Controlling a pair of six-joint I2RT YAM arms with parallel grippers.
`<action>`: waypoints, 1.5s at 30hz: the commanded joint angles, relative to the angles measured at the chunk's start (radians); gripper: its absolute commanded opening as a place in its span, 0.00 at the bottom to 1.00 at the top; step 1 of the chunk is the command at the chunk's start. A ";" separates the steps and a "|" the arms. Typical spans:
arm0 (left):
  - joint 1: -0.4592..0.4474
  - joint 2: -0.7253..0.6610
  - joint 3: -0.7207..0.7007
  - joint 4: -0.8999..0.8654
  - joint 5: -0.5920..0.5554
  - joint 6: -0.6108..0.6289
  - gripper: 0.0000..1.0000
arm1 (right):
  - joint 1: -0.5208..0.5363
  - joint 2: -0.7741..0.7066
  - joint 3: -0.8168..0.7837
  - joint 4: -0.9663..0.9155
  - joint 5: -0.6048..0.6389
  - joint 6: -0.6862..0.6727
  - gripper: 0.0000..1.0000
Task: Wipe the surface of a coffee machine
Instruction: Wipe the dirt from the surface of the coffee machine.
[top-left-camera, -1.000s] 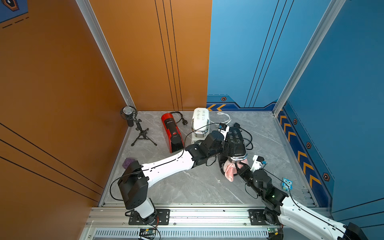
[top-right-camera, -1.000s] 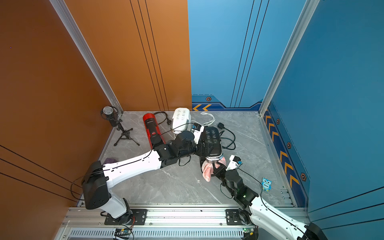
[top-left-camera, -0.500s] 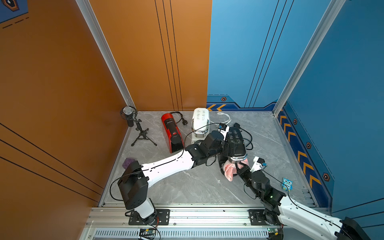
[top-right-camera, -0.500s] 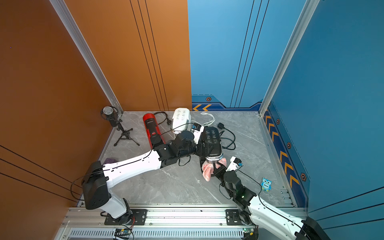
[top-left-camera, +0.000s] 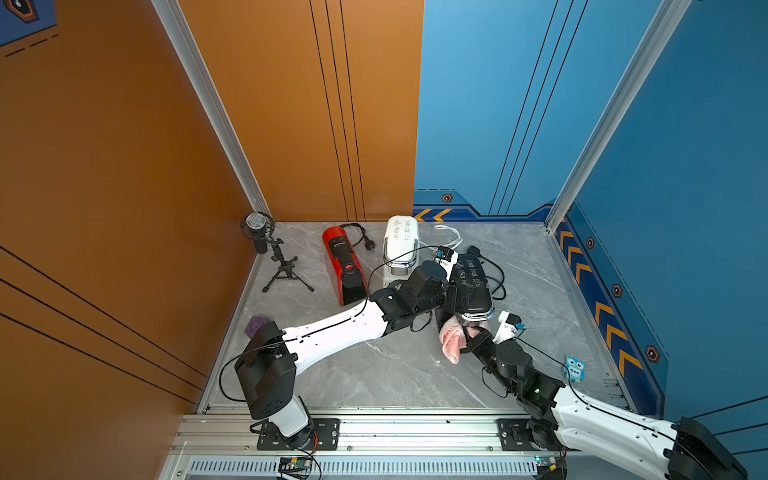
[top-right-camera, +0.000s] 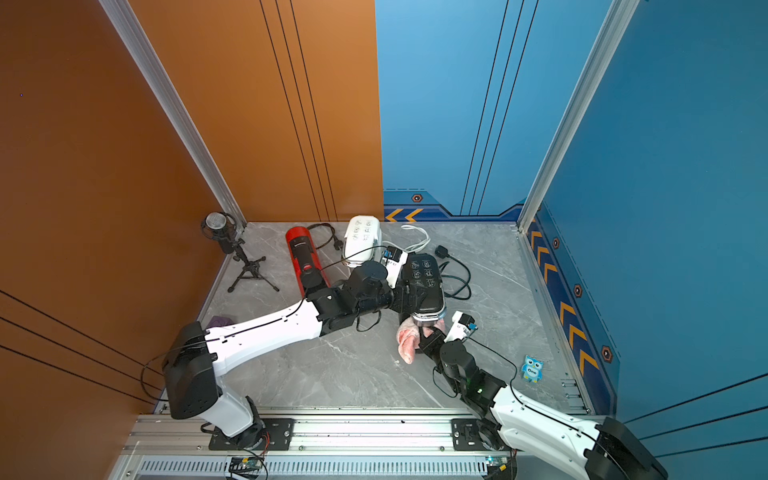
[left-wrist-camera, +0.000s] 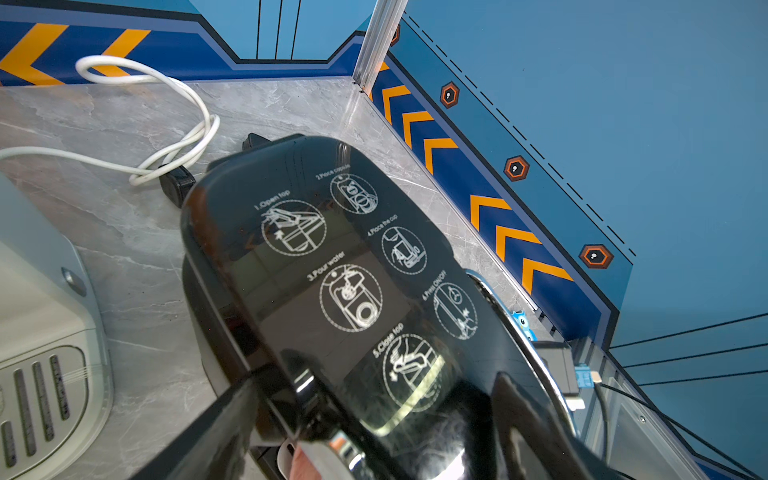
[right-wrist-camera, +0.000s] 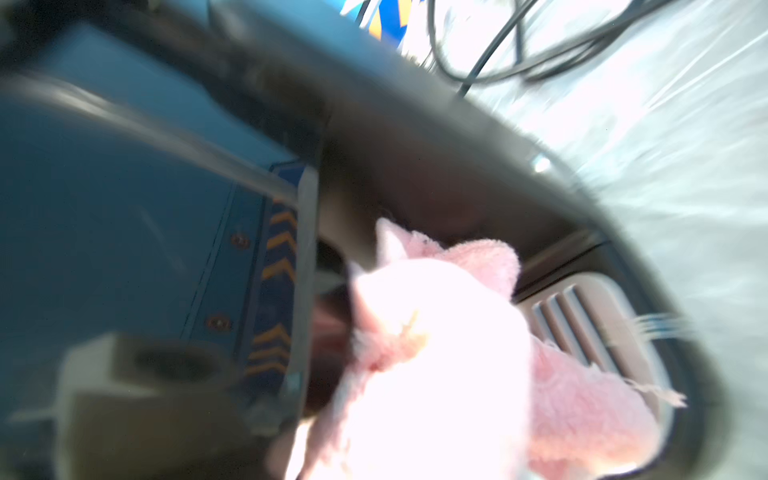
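Note:
A black coffee machine (top-left-camera: 471, 278) (top-right-camera: 424, 278) with white instruction icons on its lid (left-wrist-camera: 353, 270) stands mid-table. My left gripper (top-left-camera: 455, 297) (top-right-camera: 409, 297) (left-wrist-camera: 382, 419) straddles its top near the front, a finger on each side, jaws wide and closed on the body. A pink cloth (top-left-camera: 451, 340) (top-right-camera: 406, 343) (right-wrist-camera: 436, 353) hangs against the machine's front, under the lid and over the drip grille. My right gripper (top-left-camera: 471, 337) (top-right-camera: 428, 338) is shut on the cloth. Its fingertips are hidden behind the overexposed cloth in the right wrist view.
A red coffee machine (top-left-camera: 345, 266) and a white one (top-left-camera: 400, 243) stand behind to the left, with a white cable (top-left-camera: 449, 237) and black cables (top-left-camera: 496, 278). A microphone on a tripod (top-left-camera: 259, 232) is at far left, a purple object (top-left-camera: 255, 324) near the left edge, a blue owl figure (top-left-camera: 575, 368) at right.
The right arm has shifted slightly with the cloth kept at the machine's front; the right wrist view is blurred. The left arm has not moved.

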 joint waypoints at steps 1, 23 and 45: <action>0.022 0.039 -0.075 -0.218 -0.003 0.030 0.88 | -0.059 -0.096 0.013 -0.108 0.059 0.010 0.00; 0.043 0.059 -0.082 -0.161 0.032 -0.013 0.88 | 0.025 0.300 0.047 0.309 0.234 0.096 0.00; 0.060 0.090 -0.095 -0.115 0.120 -0.045 0.88 | 0.093 0.514 0.075 0.397 0.476 0.387 0.00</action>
